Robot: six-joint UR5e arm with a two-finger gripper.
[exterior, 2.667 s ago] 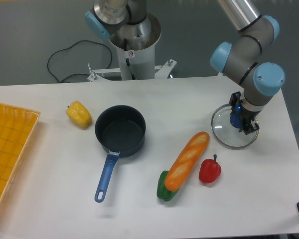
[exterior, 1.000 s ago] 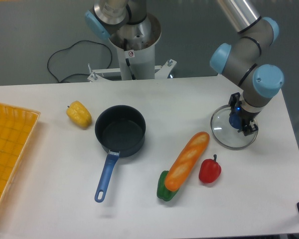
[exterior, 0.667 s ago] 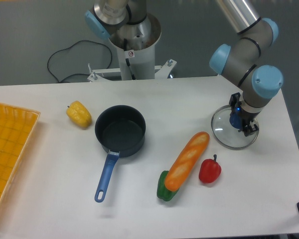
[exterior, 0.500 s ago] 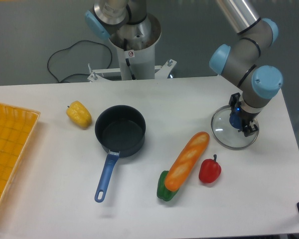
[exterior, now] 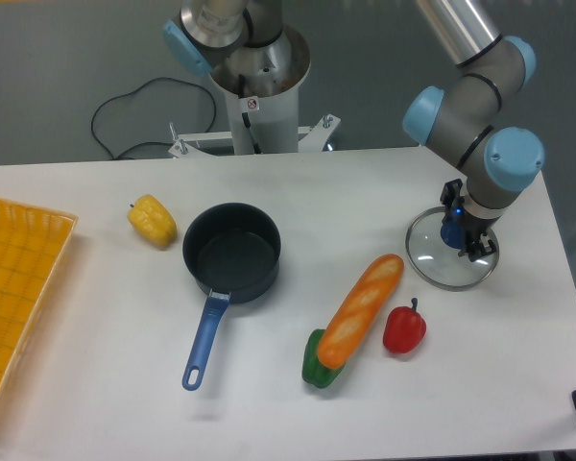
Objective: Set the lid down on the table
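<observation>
Nearest the camera, at about 5 o'clock on the white tabletop point(exterior: 96, 423), a green pepper point(exterior: 316, 371) lies partly under the lower end of a long orange bread loaf point(exterior: 361, 309), which slants up toward 1 o'clock. Red pepper point(exterior: 404, 328) sits just beside the loaf on its 3 o'clock side, stem up. Toward 9 o'clock, a yellow mesh tray point(exterior: 14, 288) overhangs the left edge of the tabletop. Mid-tabletop: dark saucepan point(exterior: 232, 252), open and uncovered, its blue handle point(exterior: 204, 341) pointing toward 7 o'clock. Yellow pepper point(exterior: 152, 220) near the pan at its 10 o'clock, not touching. Out at 3 o'clock, the glass lid point(exterior: 450, 251) lies close to the right edge of the tabletop, well apart from the saucepan; whether its rim rests flat or is slightly raised cannot be told. Claw point(exterior: 458, 233) comes down from above onto the lid's centre, open around the small blue knob, with a blue light showing on the wrist. Farther back, the arm's grey links and pale blue joints rise out of frame; the base column point(exterior: 259, 91) stands at 12 o'clock behind the tabletop, black cable point(exterior: 134, 115) looped beside it.
</observation>
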